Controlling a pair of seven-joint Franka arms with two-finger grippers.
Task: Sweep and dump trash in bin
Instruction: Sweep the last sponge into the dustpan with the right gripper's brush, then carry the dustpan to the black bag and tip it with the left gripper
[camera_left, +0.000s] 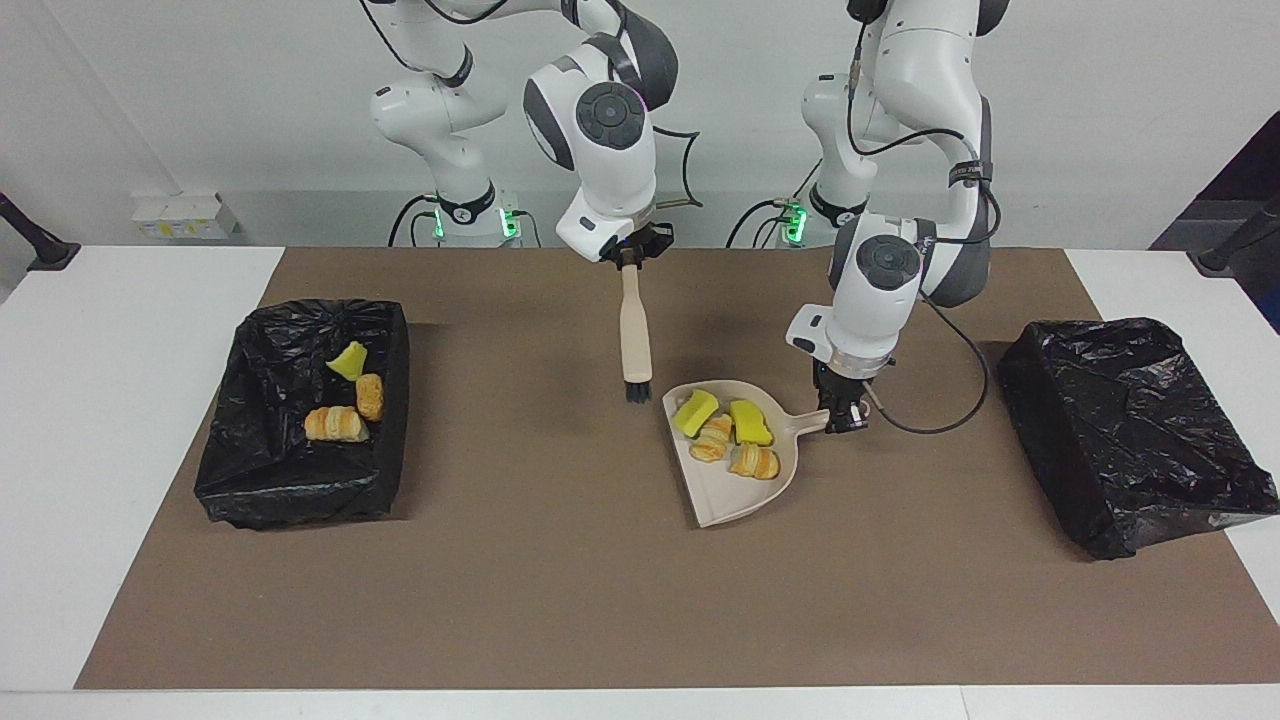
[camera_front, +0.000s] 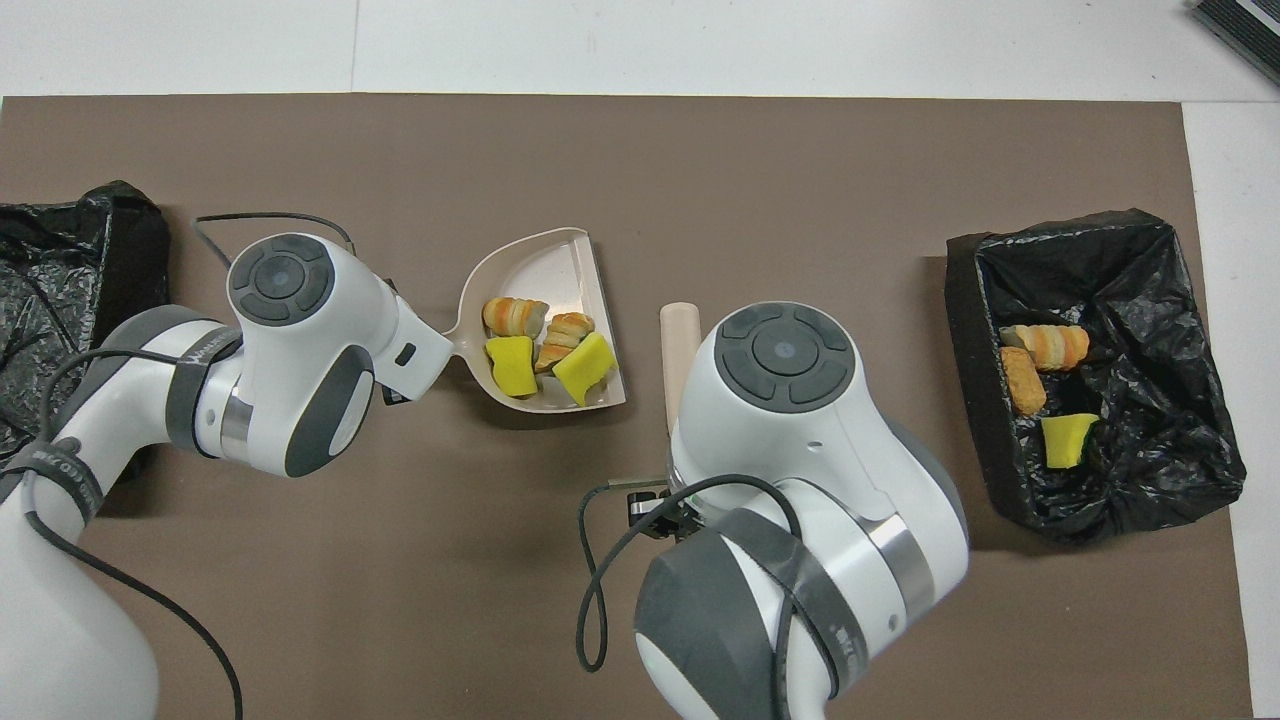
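Observation:
A beige dustpan (camera_left: 722, 500) (camera_front: 545, 272) sits low at mid-mat, and my left gripper (camera_left: 845, 415) is shut on its handle. In the pan lie pieces of trash: two yellow sponge chunks (camera_left: 694, 412) (camera_front: 513, 365) and two croissants (camera_left: 755, 461) (camera_front: 515, 315). My right gripper (camera_left: 630, 255) is shut on the top of a beige brush (camera_left: 633, 335) (camera_front: 678, 345). The brush hangs bristles down over the mat, beside the pan's mouth. Three more trash pieces (camera_left: 335, 423) (camera_front: 1045, 345) lie in the black-lined bin (camera_left: 290, 500) (camera_front: 968, 400) at the right arm's end. Both grippers are hidden under their wrists in the overhead view.
A second black-bagged bin (camera_left: 1130, 430) (camera_front: 60, 300) stands at the left arm's end of the brown mat. A black cable (camera_left: 940, 410) loops from the left wrist down over the mat by the dustpan handle.

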